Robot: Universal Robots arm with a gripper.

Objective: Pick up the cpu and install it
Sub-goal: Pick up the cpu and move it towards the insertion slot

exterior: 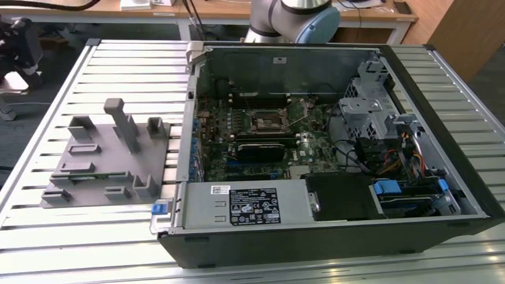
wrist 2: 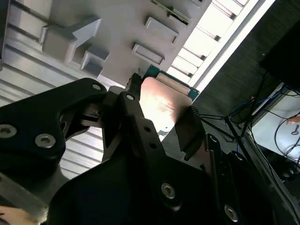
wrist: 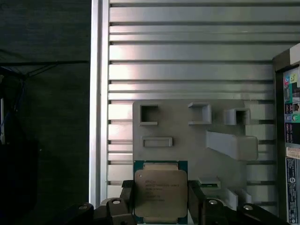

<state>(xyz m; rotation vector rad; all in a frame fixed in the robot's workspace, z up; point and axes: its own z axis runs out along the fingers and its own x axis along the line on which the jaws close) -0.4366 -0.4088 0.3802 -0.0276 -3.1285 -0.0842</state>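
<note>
Grips the cpu [wrist: 160, 187] by opposite edges, gripper [wrist: 161, 206] fingers clamped either side, lid up, sparing its contacts. Seems to hover well above grey fixture [wrist: 187, 136], lying at nine o'clock of open computer case [exterior: 261, 248] in the exterior view.

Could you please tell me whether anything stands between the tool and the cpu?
Nothing visible does: in the first wrist view the tool grips the cpu by opposite edges, over the grey fixture.

The slatted aluminium desk [exterior: 118, 236] was bordered by a dark floor [exterior: 28, 148]. Light wooden tables [exterior: 229, 10] lined the rear, and a wooden panel [exterior: 465, 35] stood at the exterior view's right.
</note>
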